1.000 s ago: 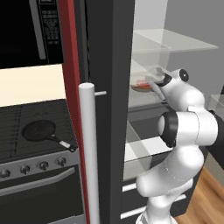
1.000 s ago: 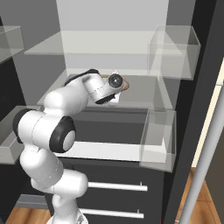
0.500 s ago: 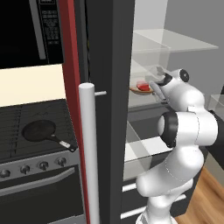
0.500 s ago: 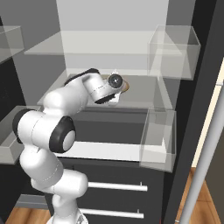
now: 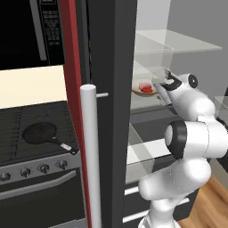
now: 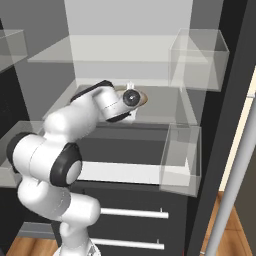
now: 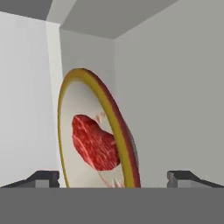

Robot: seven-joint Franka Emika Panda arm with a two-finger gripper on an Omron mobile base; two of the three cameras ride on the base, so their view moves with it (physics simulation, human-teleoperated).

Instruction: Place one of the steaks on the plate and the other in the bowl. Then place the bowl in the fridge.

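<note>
The tan-rimmed bowl [image 5: 143, 91] [image 6: 142, 98] rests on a glass shelf [image 5: 149, 101] inside the open fridge [image 5: 108, 67]. One red steak [image 5: 145, 87] [image 7: 95, 143] lies in it. In the hand view the bowl [image 7: 68, 98] appears on edge because the hand is rolled. My gripper [image 5: 161, 83] [image 7: 113, 177] is open, with a fingertip [image 7: 44, 176] on each side of the bowl's near rim and clear of it. Nothing is held. The plate is out of view.
Left of the fridge, a dark frying pan [image 5: 41, 132] sits on the stove under a black microwave [image 5: 26, 31]. The fridge's silver bar handle [image 5: 91, 156] stands in front. Clear door bins [image 6: 198, 59] [image 6: 180, 159] hang to the right, above the drawers [image 6: 133, 213].
The jaws went from shut on the bowl's rim to wide open, letting the bowl go on the fridge shelf. The arm has hardly moved.
</note>
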